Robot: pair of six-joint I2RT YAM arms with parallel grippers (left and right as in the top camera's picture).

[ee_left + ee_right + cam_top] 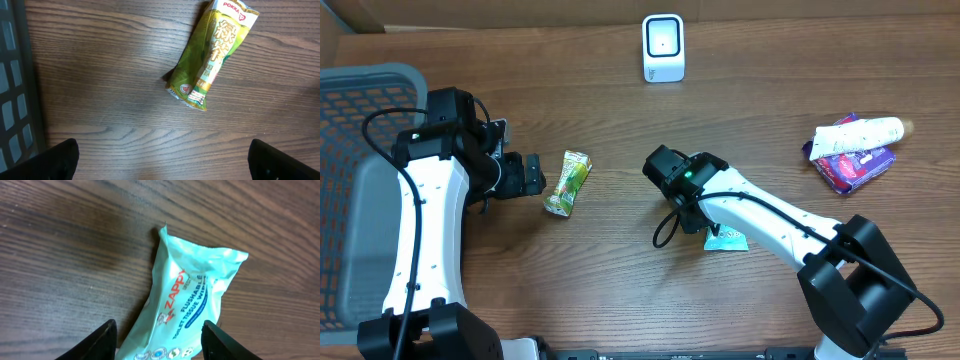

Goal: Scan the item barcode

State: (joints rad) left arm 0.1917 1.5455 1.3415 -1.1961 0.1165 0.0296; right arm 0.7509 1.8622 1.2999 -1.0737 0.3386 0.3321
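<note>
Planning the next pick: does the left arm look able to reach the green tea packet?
Probably yes: the left gripper is open and the green tea packet lies just ahead of it, with nothing between.

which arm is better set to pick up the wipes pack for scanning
Right. Its gripper hangs open directly over the wipes pack. The left gripper is open beside the green tea packet, farther from the wipes.

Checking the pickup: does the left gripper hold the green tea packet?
No: the green tea packet lies on the wooden table ahead of the left gripper, whose fingers stand wide apart and touch nothing.
</note>
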